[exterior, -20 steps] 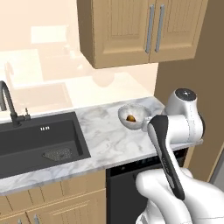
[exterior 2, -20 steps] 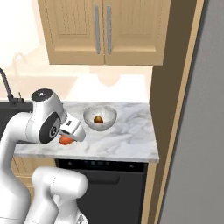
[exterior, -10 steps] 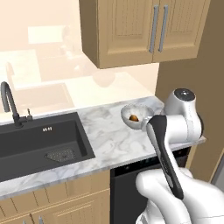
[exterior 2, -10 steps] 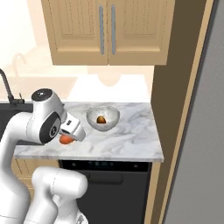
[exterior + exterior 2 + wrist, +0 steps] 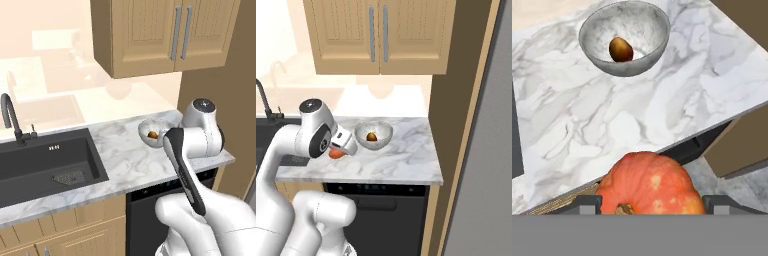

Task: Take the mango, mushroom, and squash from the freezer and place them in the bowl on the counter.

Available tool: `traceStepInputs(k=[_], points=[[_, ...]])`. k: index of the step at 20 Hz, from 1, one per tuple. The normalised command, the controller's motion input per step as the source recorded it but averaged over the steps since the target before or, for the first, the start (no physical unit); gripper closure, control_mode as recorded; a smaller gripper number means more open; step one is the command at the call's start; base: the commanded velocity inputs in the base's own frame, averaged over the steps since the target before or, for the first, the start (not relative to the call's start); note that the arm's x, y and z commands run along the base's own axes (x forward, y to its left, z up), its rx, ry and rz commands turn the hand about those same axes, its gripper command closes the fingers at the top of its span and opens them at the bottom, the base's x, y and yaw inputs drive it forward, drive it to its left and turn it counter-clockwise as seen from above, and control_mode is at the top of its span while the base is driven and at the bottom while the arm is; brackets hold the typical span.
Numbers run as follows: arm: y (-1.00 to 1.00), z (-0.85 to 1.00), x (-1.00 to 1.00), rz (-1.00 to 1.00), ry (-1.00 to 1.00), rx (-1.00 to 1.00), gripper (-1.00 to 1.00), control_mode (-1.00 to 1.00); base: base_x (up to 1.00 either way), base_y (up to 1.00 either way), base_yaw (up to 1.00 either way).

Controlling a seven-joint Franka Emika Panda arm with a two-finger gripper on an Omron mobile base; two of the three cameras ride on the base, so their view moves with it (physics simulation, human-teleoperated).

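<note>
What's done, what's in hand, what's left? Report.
Done: the mango already lies in the bowl on the counter. In hand: the hand grips the orange squash, short of the bowl. Left: drop the squash in, then fetch the mushroom.

white rounded arm (image 5: 200,210), dark joints

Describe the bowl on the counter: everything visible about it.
The bowl is round, silvery-grey with a mottled, marbled surface, and stands upright on the white veined counter. Inside lies one small brown rounded item, resting near the bottom. Nothing else touches the bowl. The gripper, carrying an orange squash, is short of it, over the counter's front edge.
</note>
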Motion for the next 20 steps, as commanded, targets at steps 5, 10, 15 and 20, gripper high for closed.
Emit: traceStepInputs(k=[5, 10, 15, 20], points=[[-0.2, 0.0, 0.75, 0.0, 0.0, 0.01, 1.0, -1.0, 0.0, 0.0, 0.0], [-0.18, -0.07, 0.79, 0.0, 0.0, 0.0, 1.0, -1.0, 0.0, 0.0, 0.0], [-0.09, -0.01, 0.72, 0.0, 0.0, 0.0, 1.0, -1.0, 0.0, 0.0, 0.0], [-0.01, -0.02, 0.7, 0.0, 0.0, 0.0, 1.0, -1.0, 0.0, 0.0, 0.0]])
